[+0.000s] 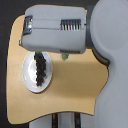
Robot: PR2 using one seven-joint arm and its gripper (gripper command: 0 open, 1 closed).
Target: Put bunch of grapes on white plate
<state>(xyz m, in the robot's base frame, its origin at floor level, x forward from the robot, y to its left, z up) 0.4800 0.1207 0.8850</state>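
We see the bunch of grapes [40,69] lying across the white plate [29,80] near the worktop's [75,85] left edge, so the task looks done; we cannot tell the gripper's [39,53] state.

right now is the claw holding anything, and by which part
Cannot be told. The arm hides the claw. The bunch of grapes lies on the white plate, its upper end running under the arm, so any hold there is hidden.
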